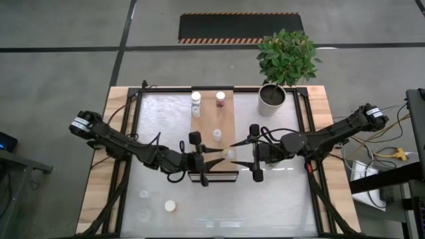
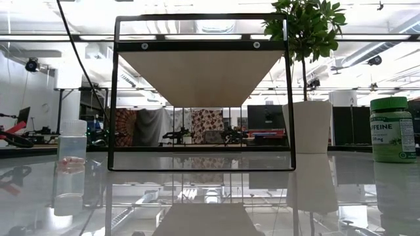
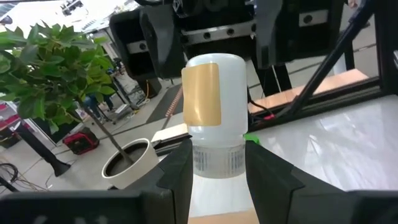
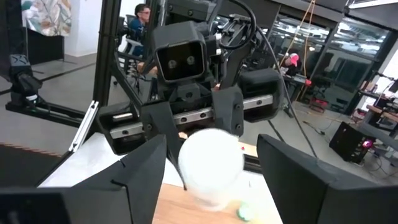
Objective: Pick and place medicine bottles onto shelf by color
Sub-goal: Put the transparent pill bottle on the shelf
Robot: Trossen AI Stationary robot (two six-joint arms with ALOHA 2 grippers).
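Clamping the white bottle [image 3: 214, 112], the left gripper [image 3: 217, 177] faces the spread right gripper [image 4: 211, 168].

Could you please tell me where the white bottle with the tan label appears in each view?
High view: white bottle near the front right corner of the shelf.
Low view: not in it.
Left wrist view: centre, clamped in the left gripper.
Right wrist view: lower centre, blurred.
Shared landmark: the shelf.
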